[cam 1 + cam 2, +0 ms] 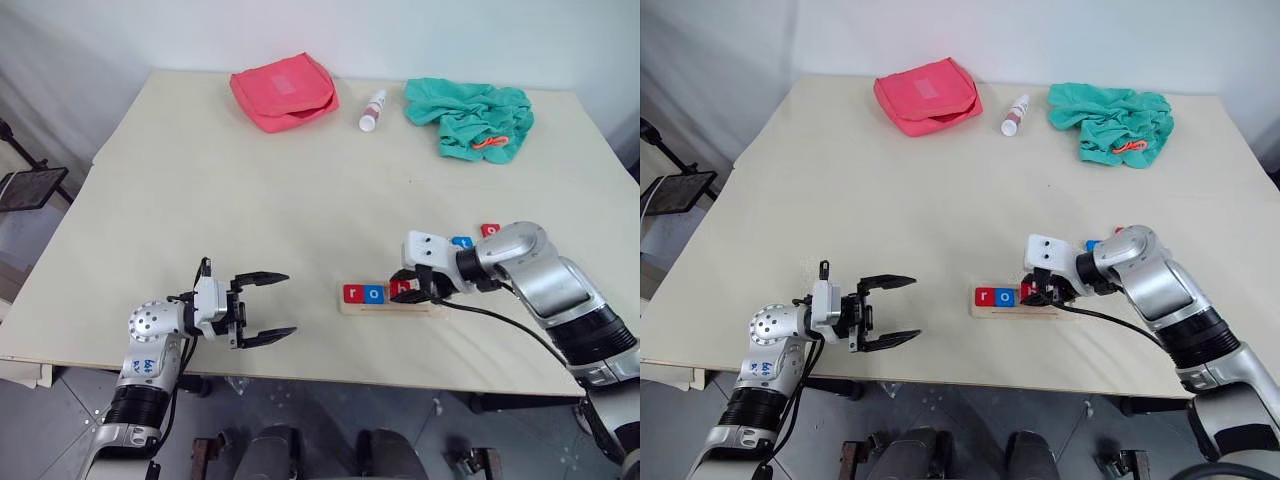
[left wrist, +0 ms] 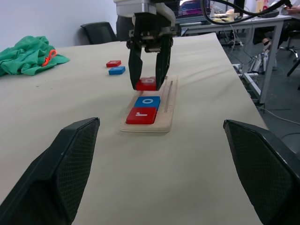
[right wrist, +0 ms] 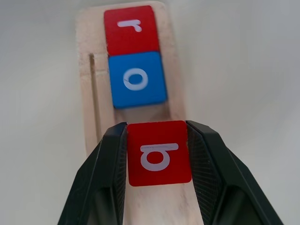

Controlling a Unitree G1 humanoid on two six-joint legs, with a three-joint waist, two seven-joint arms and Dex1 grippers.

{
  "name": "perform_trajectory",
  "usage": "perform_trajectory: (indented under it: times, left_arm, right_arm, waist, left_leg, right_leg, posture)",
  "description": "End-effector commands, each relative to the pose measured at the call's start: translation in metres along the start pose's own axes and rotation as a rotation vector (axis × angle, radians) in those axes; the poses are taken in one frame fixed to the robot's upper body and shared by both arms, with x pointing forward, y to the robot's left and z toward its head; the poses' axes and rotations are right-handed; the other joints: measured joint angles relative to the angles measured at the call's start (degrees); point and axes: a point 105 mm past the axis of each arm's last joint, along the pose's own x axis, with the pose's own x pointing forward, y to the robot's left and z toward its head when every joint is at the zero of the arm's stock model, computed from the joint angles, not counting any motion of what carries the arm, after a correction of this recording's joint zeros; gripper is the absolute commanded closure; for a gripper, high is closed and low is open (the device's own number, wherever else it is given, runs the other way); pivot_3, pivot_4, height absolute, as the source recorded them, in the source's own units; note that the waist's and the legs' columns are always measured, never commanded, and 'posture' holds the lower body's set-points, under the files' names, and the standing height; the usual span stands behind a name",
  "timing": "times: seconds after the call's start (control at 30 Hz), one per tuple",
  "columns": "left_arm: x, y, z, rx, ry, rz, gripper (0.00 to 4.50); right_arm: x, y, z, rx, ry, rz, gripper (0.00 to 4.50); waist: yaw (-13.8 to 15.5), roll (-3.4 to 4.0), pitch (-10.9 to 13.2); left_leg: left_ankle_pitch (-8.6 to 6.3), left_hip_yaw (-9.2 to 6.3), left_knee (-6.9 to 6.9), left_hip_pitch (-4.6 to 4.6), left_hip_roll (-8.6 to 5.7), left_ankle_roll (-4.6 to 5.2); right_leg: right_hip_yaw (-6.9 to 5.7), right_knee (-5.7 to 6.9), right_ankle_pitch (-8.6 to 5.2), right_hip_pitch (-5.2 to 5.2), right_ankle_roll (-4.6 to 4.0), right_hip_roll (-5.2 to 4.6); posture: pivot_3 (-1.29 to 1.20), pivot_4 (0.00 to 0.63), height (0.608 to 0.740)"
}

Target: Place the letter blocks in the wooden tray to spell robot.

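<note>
Pale bench (image 1: 250, 180) | step: my right claw (image 3: 158, 154) grips red b block (image 3: 159, 152) over wooden tray (image 3: 86, 93), beside o block (image 3: 137, 78) | left claw (image 1: 262, 308) open, idle | next: lower b flush against o, release.

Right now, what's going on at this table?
The robot is spelling a word with letter blocks in the wooden tray. The red r and blue o already sit in it. The right gripper has its fingers closed on the red b and holds it over the tray just past the o. A blue block and a red block lie loose on the table beyond the tray. The left gripper hangs open beside the tray, holding nothing.
</note>
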Motion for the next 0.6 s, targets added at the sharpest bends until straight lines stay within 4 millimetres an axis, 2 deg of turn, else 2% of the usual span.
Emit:
perform_trajectory:
  times: [0.03, 0.43, 0.6]
  left_arm:
    - [0.0015, 0.0001, 0.0072, 0.041, -0.013, 0.005, 0.00]
    - [0.0029, 0.0027, 0.0067, 0.046, -0.014, 0.018, 0.00]
    - [0.0031, 0.0036, 0.0063, 0.048, -0.012, 0.019, 0.00]
  right_arm:
    - [-0.0037, -0.0053, 0.0096, -0.047, -0.013, -0.014, 3.04]
    - [0.0010, -0.0006, 0.0150, -0.052, -0.028, 0.018, 3.04]
    - [0.0007, 0.0035, 0.0152, -0.047, -0.027, 0.036, 1.36]
  waist:
    - [-0.04, 0.00, 0.00]
    - [-0.05, 0.00, 0.00]
    - [-0.08, 0.00, 0.00]
  left_leg:
    - [0.00, 0.00, 0.00, 0.00, 0.00, 0.00]
    - [0.00, 0.00, 0.00, 0.00, 0.00, 0.00]
    - [0.00, 0.01, 0.00, 0.00, 0.01, 0.00]
  right_leg:
    - [0.00, 0.00, 0.00, 0.00, 0.00, 0.00]
    - [-0.01, 0.02, 0.00, -0.01, 0.00, 0.01]
    - [-0.01, 0.02, 0.00, -0.02, 0.00, 0.01]
  posture:
    - [0.00, 0.150, 0.740]
    - [0.00, 0.150, 0.740]
    - [0.00, 0.150, 0.740]
